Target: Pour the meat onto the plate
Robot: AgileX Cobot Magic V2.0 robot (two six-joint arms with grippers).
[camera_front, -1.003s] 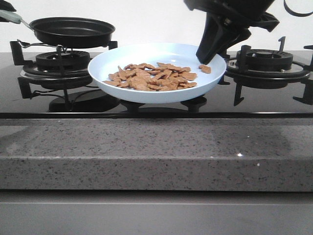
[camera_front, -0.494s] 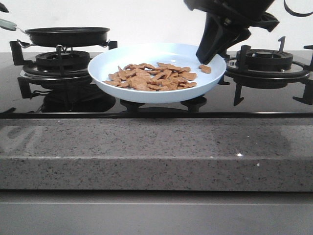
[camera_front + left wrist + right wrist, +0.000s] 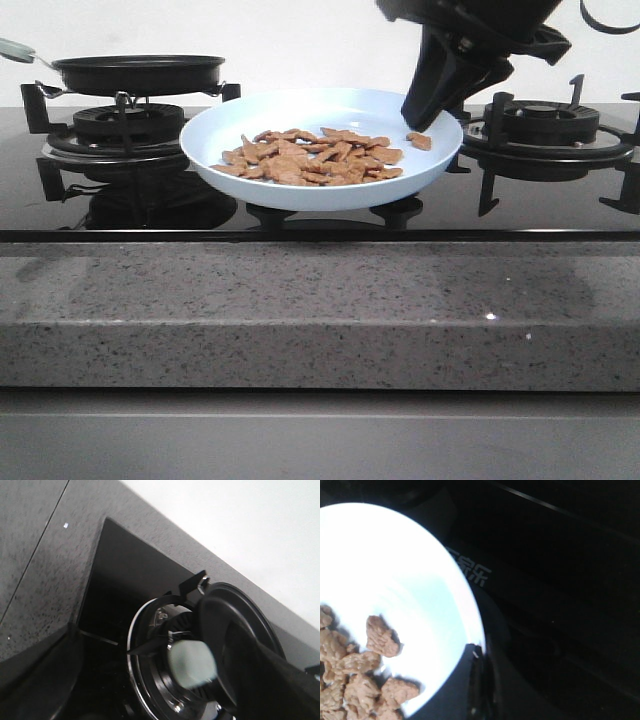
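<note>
The pale blue-white plate (image 3: 320, 120) is held above the middle of the black hob, and a loose heap of reddish-brown meat (image 3: 310, 158) lies in it. My right gripper (image 3: 421, 118) is shut on the plate's right rim. In the right wrist view the plate (image 3: 410, 580) and the meat (image 3: 365, 675) show, with my right gripper (image 3: 479, 656) pinching the rim. My left gripper (image 3: 165, 697) is open, drawn back from the pale handle end (image 3: 192, 665) of the black frying pan (image 3: 235, 625). It is out of the front view.
The black frying pan (image 3: 138, 72) sits level on the left burner (image 3: 125, 125), its pale handle (image 3: 14, 48) pointing left. A second burner with black grates (image 3: 545, 125) stands at the right. A grey speckled counter edge (image 3: 320, 310) runs along the front.
The pan went from raised and tilted to level on the left burner. My left gripper has let go of the handle and left the front view. The plate and right gripper have stayed still.
</note>
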